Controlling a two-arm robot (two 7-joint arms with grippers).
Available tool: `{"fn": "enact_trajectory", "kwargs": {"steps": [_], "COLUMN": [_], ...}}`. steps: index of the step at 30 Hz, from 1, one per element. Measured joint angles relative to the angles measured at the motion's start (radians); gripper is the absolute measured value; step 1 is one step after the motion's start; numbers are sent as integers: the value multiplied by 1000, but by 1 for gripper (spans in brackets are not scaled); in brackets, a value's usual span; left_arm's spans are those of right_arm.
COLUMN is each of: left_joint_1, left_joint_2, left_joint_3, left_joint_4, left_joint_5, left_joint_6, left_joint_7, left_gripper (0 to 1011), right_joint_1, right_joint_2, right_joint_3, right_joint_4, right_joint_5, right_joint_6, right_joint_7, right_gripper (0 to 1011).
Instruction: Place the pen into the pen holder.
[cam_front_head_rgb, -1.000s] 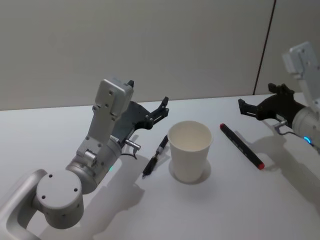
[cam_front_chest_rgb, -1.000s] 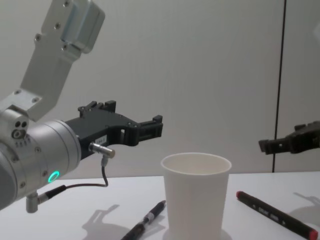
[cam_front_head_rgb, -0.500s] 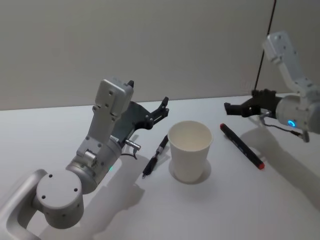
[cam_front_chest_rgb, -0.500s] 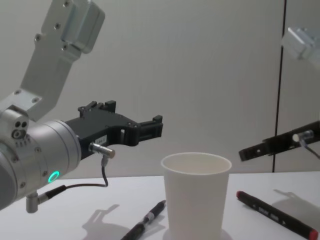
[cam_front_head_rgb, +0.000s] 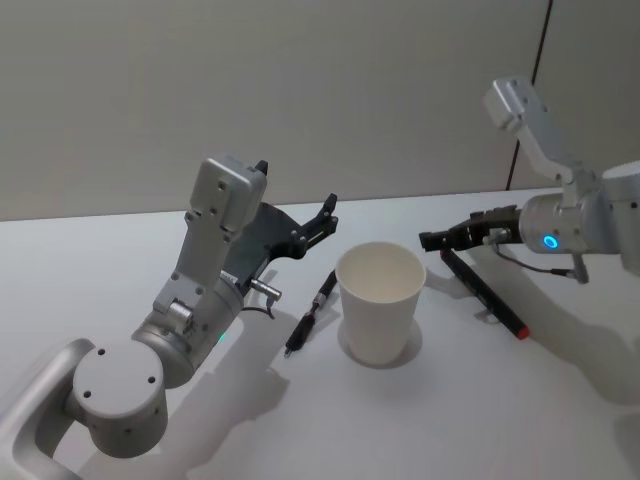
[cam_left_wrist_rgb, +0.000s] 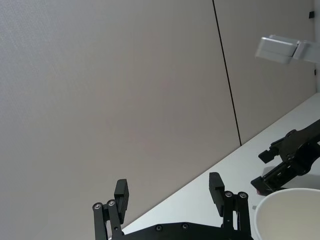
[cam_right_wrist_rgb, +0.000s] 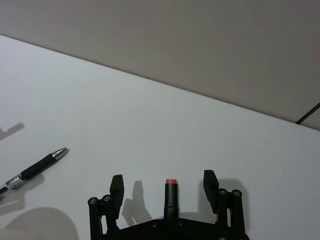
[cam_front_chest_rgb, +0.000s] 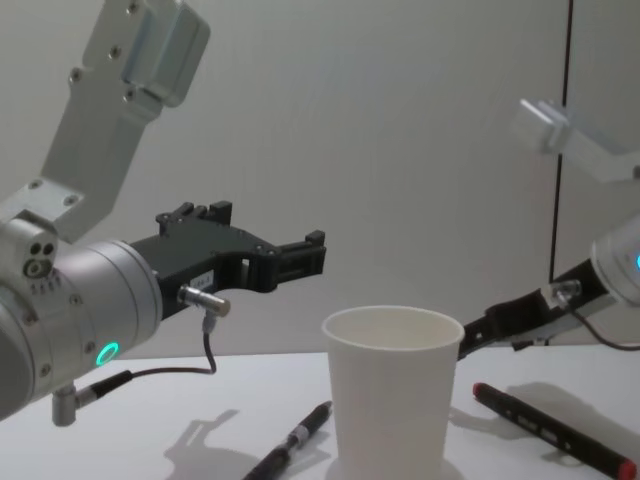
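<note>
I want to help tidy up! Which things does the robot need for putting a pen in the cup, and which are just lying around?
Needed: pen holder, red-tipped marker, open right gripper at its end.
Just lying about, probably: black pen beside the holder; left gripper, open, idle.

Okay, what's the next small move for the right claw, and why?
Probably lower the right claw straight down, then close. It hangs open above the marker, whose red end lies between its fingers in the right wrist view. The marker lies flat on the table beside the empty white cup. The left claw hovers open nearby.
</note>
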Motion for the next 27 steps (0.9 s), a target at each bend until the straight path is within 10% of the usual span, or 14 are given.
{"fn": "enact_trajectory", "kwargs": {"steps": [27], "left_joint_1": [0], "left_joint_2": [0], "left_joint_3": [0], "left_joint_4": [0], "left_joint_5": [0], "left_joint_6": [0], "left_joint_7": [0], "left_gripper": [1001], "right_joint_1": [16], "right_joint_2": [-9], "right_joint_3": [-4], "right_joint_4": [34], "right_joint_5": [8], "right_joint_6": [60], "right_joint_7": [1], "right_gripper": [1001]}}
